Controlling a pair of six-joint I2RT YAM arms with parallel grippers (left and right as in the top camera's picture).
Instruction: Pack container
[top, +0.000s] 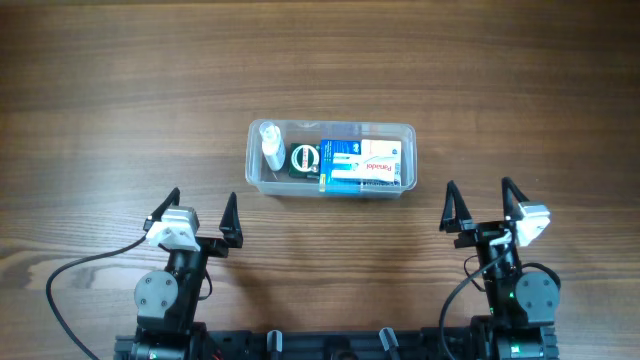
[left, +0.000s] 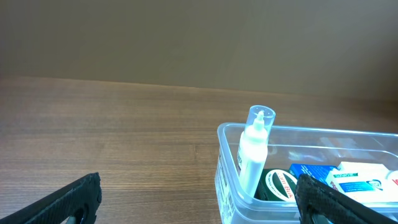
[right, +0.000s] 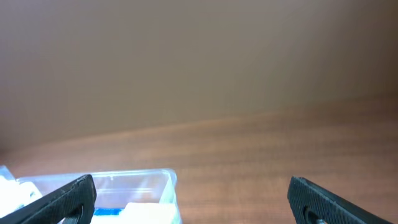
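Judging from the contents, packing is taken as essentially done: bottle (top: 270, 145), green box (top: 303, 159) and small boxes (top: 360, 163) are held in the container (top: 290, 189), midway between the tabletop's edges. By the near edge, left gripper (top: 202, 200) and right gripper (top: 479, 190) are spread wide, empty.

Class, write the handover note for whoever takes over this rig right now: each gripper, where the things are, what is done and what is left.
Left gripper: open, empty, near the table's front edge, apart from the container.
Right gripper: open, empty, likewise apart.
The container sits mid-table between the arms, with no lid on.
Inside, from left to right: white bottle, upright; dark green square box; white and blue boxes.
Done: these items are packed.
Left: probably nothing. No loose item or lid shows in any view.
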